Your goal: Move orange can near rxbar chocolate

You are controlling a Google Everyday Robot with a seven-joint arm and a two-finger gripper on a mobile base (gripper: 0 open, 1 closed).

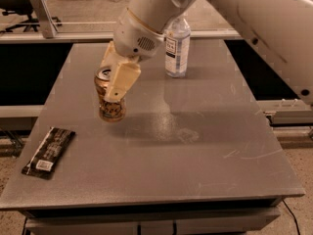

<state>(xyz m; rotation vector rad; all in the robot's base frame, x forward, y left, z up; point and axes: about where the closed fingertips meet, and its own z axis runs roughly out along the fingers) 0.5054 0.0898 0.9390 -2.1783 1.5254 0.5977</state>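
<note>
1. One orange can (110, 102) is being gripped from above by the gripper (109, 95), fingers (119, 80) clamped on its sides; it is being held upright over the left-centre of the table (205, 175); whether its base is touching the top can't be told.
2. Rxbar chocolate (49, 152) is lying flat near the front-left corner, well apart from the can, white label toward the front edge.
3. Step in hand, as judged: can is being carried toward the bar; task approx. half done.
4. Can should be taken forward & left, upright, w/ grip firm; a low path is advised so set-down is short.
5. Can is best set just beside the bar, not on it; the wrapper looks light & would likely be shoved by a touch.
6. Table edges are running close to the bar at left & front; the bar's inner (right) side is being favoured for placing.
7. Water bottle (177, 45) is standing at the back, well apart; not in the path.
8. Fingers should be opened only once the base is flat, then lifted straight up, so nothing is tipped.
</note>
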